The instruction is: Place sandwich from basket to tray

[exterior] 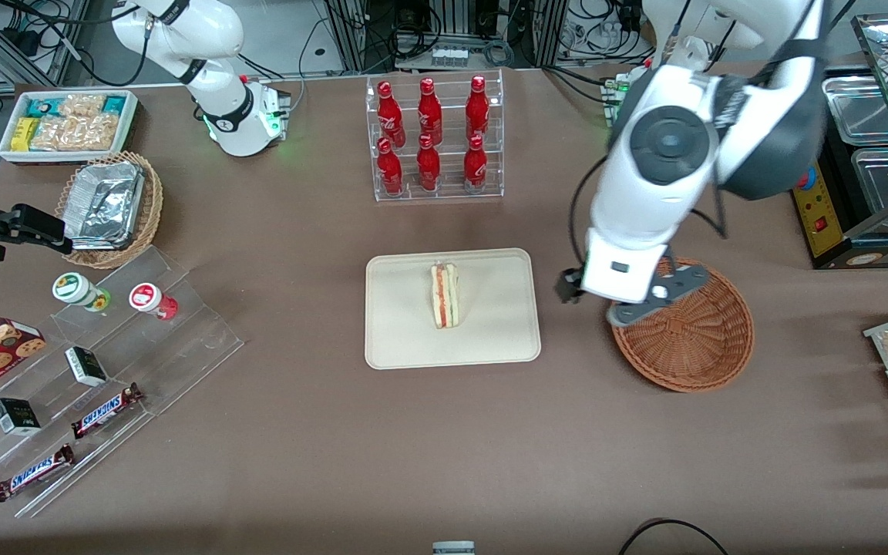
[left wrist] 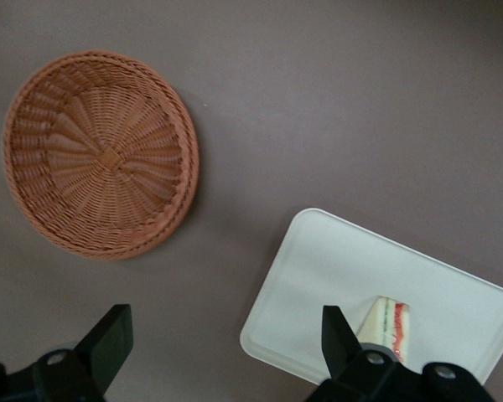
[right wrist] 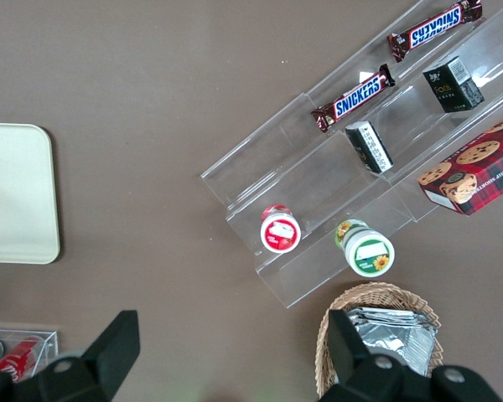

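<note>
On the brown bench (exterior: 321, 432), starting at the parked arm's end, the snack displays play no part in this step. At the middle lies the tray (exterior: 490, 339), flat and cream, with the sandwich (exterior: 445, 295) standing on it near its centre, its striped cut edge turned up toward the front camera. It rests clear of the rim, so it looks placed rather than dropped. Toward the working arm's end sits the basket (exterior: 698, 347), an empty woven bowl, which fits the wedge having been lifted out. The hand (exterior: 620, 302) hangs above the basket's edge nearest the tray, released and grasping nothing; the wrist view shows its fingers (left wrist: 109, 339) spread wide with bare bench between them. The placing appears complete.
</note>
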Robot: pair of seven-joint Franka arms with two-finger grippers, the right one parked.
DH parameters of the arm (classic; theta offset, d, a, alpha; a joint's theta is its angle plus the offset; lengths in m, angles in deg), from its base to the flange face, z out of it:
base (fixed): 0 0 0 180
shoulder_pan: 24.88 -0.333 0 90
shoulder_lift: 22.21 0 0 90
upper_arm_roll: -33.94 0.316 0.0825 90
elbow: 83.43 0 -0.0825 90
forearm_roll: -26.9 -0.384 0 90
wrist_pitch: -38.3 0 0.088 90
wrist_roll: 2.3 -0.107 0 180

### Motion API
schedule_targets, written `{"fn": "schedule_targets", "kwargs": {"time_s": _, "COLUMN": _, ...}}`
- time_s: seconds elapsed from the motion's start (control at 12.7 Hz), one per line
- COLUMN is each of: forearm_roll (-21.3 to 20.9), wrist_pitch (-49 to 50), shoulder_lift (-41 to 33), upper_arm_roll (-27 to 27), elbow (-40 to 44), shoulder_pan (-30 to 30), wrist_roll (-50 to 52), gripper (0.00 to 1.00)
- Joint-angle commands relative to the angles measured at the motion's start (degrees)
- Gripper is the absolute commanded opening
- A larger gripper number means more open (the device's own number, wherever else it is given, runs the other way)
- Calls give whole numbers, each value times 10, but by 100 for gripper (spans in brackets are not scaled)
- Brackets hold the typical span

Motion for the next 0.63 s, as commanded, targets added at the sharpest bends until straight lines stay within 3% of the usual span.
{"fn": "schedule_targets", "kwargs": {"time_s": 0.0, "forearm_roll": 14, "wrist_pitch": 35, "shoulder_lift": -41, "upper_arm_roll": -7, "elbow": -15, "shoulder_pan": -53, "wrist_roll": -79, "gripper": 99}}
{"fn": "schedule_targets", "kwargs": {"time_s": 0.24, "forearm_roll": 46, "wrist_pitch": 96, "shoulder_lift": -84, "upper_arm_roll": -7, "elbow": -18, "shoulder_pan": -122, "wrist_roll": -188, "gripper": 99}}
{"fn": "schedule_targets", "kwargs": {"time_s": 0.55, "forearm_roll": 45, "wrist_pitch": 156, "shoulder_lift": -126, "upper_arm_roll": -6, "elbow": -25, "shoulder_pan": -182, "wrist_roll": -309, "gripper": 99}}
